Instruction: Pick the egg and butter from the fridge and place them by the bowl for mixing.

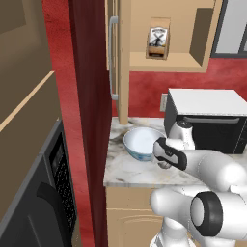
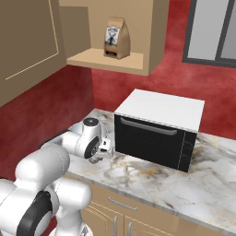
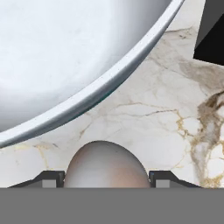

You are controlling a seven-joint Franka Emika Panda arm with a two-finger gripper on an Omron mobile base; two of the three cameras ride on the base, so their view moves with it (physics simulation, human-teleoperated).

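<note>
Egg (image 3: 106, 165) sits between the two fingertips (image 3: 51, 178), gripper (image 3: 106, 180) partly open and clamped on it, just above the marble counter (image 3: 148, 127). Bowl (image 1: 141, 141) rim right beside it. Black microwave (image 2: 156, 136) close on the other side.

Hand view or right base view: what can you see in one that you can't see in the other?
In the hand view: the egg sits between the pincer tips, right beside the bowl and its white inside. In the right base view: a black microwave with a white top, a brown bag on a wooden shelf, a window and red wall. Both share the marble counter and a black corner that looks like the microwave's.
</note>
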